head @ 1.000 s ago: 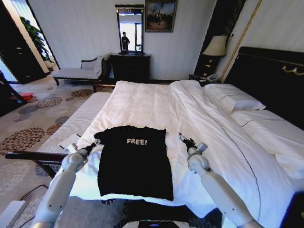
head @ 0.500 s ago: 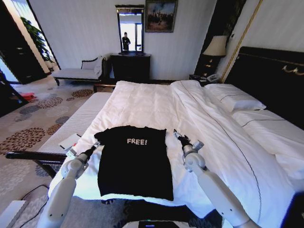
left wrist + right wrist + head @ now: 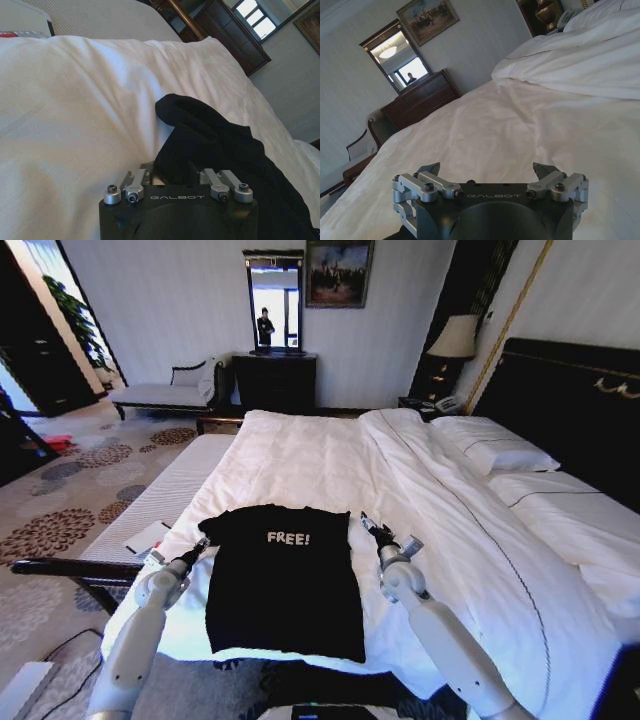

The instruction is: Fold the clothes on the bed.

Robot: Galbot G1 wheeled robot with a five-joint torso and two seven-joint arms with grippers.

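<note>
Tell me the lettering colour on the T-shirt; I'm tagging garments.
White "FREE!" lettering on the black T-shirt, clearest in the head view.

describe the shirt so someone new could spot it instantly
Start at the very large white-sheeted bed with the dark headboard. On its near end, between the left tool and the right tool, lies a black short-sleeved cotton T-shirt, spread flat. It is the only dark item on the white bedding, with white "FREE!" chest lettering.

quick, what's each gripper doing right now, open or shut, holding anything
Left gripper: closing on the T-shirt sleeve, fabric between its jaws.
Right gripper: open, empty, over the bed.
</note>
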